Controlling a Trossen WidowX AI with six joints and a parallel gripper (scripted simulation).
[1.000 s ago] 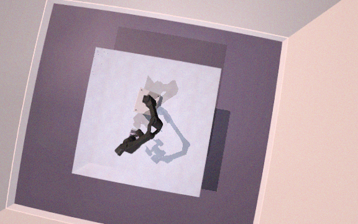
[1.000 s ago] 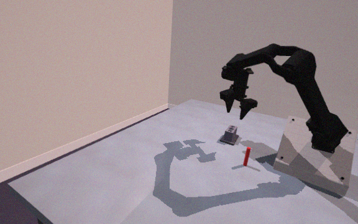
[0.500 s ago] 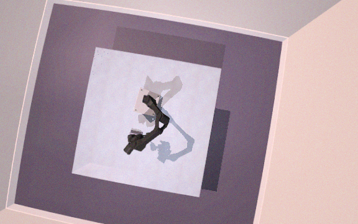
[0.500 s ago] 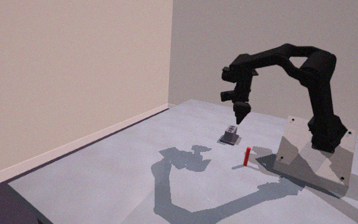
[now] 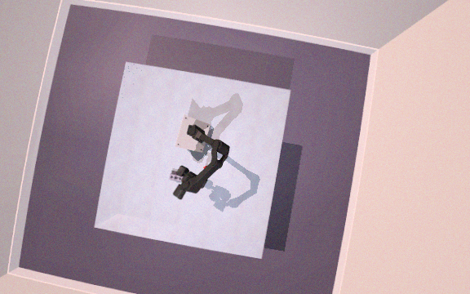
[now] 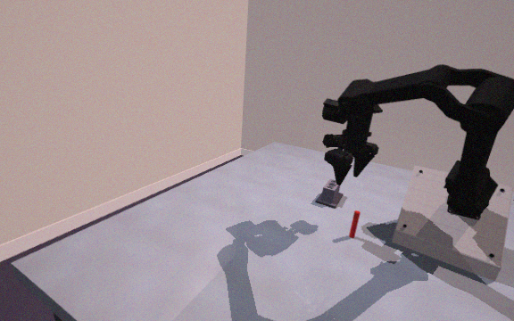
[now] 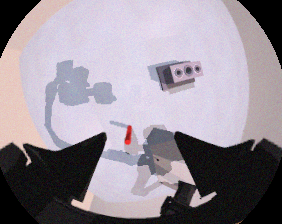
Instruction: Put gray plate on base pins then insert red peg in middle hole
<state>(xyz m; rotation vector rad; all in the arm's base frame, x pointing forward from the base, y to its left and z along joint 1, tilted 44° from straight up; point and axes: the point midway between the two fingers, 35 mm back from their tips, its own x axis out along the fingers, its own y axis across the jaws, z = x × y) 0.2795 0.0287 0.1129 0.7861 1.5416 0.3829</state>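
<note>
The gray plate appears to lie flat on top of the base. Its three holes in a row show in the wrist view; whether the pins fill the outer two is too small to tell. The red peg stands upright on the table, between the base and the arm's mount. My gripper is open and empty, pointing down above the table. In the wrist view the peg shows below, between the fingertips, nearer the left one; the base is beyond them.
The arm's light mounting board stands beside the peg's area, with the arm rising from it. The white table carries large arm shadows. Walls surround the table.
</note>
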